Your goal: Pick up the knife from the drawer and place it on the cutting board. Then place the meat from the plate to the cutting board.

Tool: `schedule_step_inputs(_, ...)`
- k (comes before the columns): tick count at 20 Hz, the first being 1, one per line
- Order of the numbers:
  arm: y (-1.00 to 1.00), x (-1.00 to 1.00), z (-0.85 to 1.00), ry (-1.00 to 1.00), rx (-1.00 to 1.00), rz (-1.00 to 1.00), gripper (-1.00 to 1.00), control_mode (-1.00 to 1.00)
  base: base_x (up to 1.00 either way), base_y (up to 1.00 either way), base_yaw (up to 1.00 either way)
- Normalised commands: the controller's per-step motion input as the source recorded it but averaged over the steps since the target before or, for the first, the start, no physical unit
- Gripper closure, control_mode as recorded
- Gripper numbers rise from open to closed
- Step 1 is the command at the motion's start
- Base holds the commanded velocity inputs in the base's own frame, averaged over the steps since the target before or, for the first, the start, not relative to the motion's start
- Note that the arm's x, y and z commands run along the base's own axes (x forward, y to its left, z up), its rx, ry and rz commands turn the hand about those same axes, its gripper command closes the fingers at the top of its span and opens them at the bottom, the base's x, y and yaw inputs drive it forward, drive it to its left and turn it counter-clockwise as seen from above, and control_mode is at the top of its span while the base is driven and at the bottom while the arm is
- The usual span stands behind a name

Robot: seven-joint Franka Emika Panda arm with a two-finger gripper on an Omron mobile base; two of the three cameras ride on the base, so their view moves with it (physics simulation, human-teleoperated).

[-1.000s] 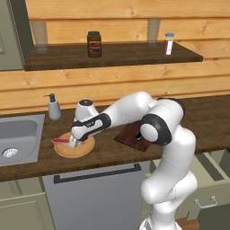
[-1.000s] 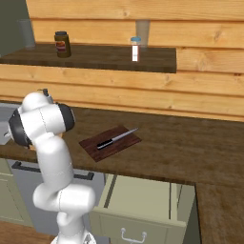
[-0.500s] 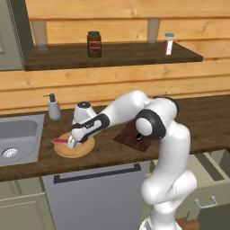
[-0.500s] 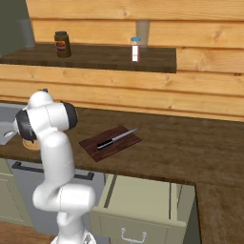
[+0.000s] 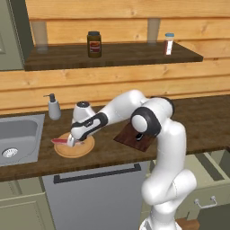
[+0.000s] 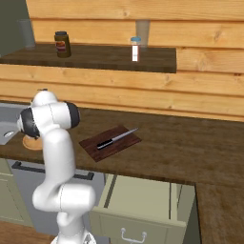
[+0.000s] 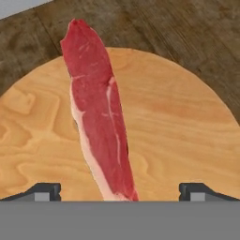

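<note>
In the left base view the white arm is reaching toward the left of the frame, its gripper (image 5: pixel 72 142) hanging low over the plate (image 5: pixel 86 149) at the centre-left, just right of the sink (image 5: pixel 20 134). The meat (image 5: pixel 60 141) is lying on that plate, its red end poking out past the plate's left rim. The hand view is looking straight down on it: the meat (image 7: pixel 99 122) is running as a long strip from the upper left of the frame down to the bottom middle, across the pale wood of the plate (image 7: pixel 178 126), with its top end overhanging the rim onto the dark desk (image 7: pixel 178 37). The two dark fingers (image 7: pixel 44 191) are showing at the bottom left and bottom right of that frame — spread wide, one on each side of the near end of the meat, gripping nothing.

In the right base view the cutting board (image 6: pixel 93 144) is lying in the middle of the frame on the desk (image 6: pixel 190 143), and the knife (image 6: pixel 116 138) is resting on top of it, blade pointing to the upper right, black handle toward the lower left. Below the board, at the bottom centre, the drawer (image 6: pixel 143 209) is standing pulled open — its curved handle at the very bottom edge. In the left base view the cutting board (image 5: pixel 130 137) is partly hidden behind the arm's elbow.

On the shelf (image 5: pixel 112 54) above, a dark jar (image 5: pixel 94 44) and a small white bottle (image 5: pixel 169 43) are standing well apart; a soap dispenser (image 5: pixel 54 108) is standing on the desk just right of the sink, by its back corner.
</note>
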Motion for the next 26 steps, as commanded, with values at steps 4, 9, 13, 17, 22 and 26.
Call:
schedule_step_inputs(4,0.17,0.04,-0.17,0.0,0.0,0.0,-1.0,-1.0,0.0,0.0,0.0)
schedule_step_inputs(9,0.17,0.05,-0.14,0.0,0.0,0.0,-1.0,-1.0,0.0,0.0,0.0)
schedule_step_inputs(13,0.11,0.08,-0.13,0.0,0.0,0.0,-1.0,-1.0,0.0,0.0,0.0)
schedule_step_inputs(17,0.03,0.2,-0.16,0.0,0.0,0.0,-1.0,-1.0,0.0,0.0,0.0)
schedule_step_inputs(22,0.0,0.25,-0.13,0.0,0.02,0.02,-1.0,-1.0,0.0,0.0,0.0)
schedule_step_inputs(26,0.24,0.09,-0.28,0.03,0.07,0.04,1.0,-1.0,0.0,0.0,0.0)
